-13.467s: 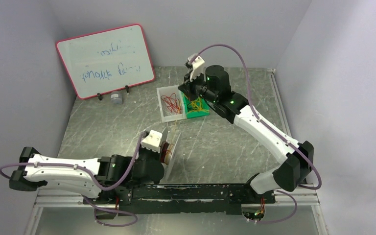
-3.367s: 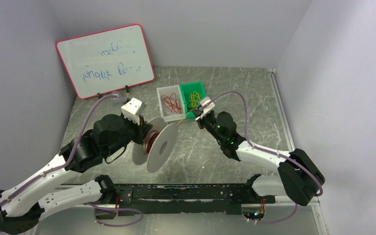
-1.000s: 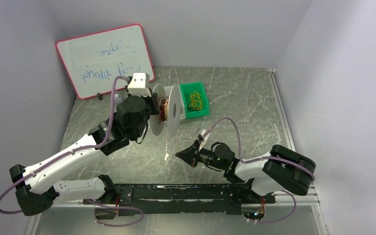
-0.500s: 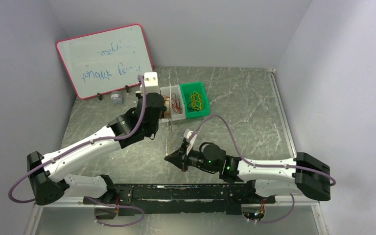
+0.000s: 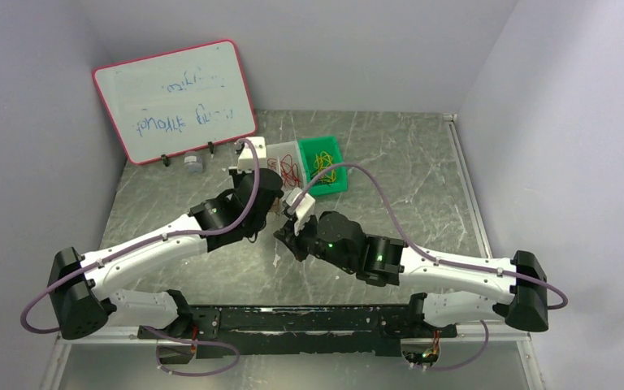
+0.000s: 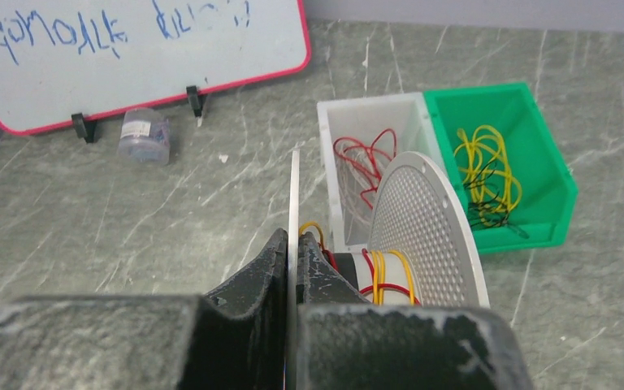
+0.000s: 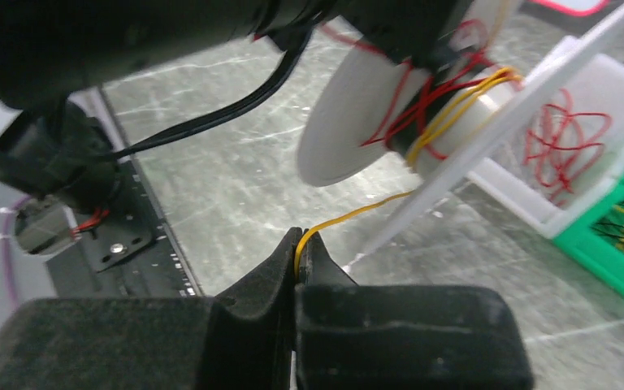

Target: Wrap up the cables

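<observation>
Looking down from above, both arms reach in to one spot on the table (image 5: 455, 162), in the middle and closer to the far edge. The left gripper (image 5: 276, 210) and the right gripper (image 5: 281, 234) are just beside each other there. From up here I cannot tell how their fingers stand. Near the far edge a white bin (image 5: 283, 147) and a green bin (image 5: 335, 150) sit side by side, and both have thin cables (image 5: 284, 169) in them. From the left wrist I see more. The two black fingers (image 6: 272, 260) are pressed tight on the thin flat side plate of a white spool (image 6: 422, 227), so the left arm is holding the spool up in front of the bins. A few red and yellow turns (image 6: 378, 272) go around the middle of the spool. From the right wrist, the fingers are pressed together too, and they pinch one yellow cable (image 7: 357, 213) right at their tips. This cable runs from the tips up to the middle of the spool, and that part of it is loose, not wound on yet. I think the job is only partly done. Some cables are on the spool and one is halfway on. The red cables (image 7: 565, 138) in the white bin and the yellow ones in the green bin are left to wrap.
</observation>
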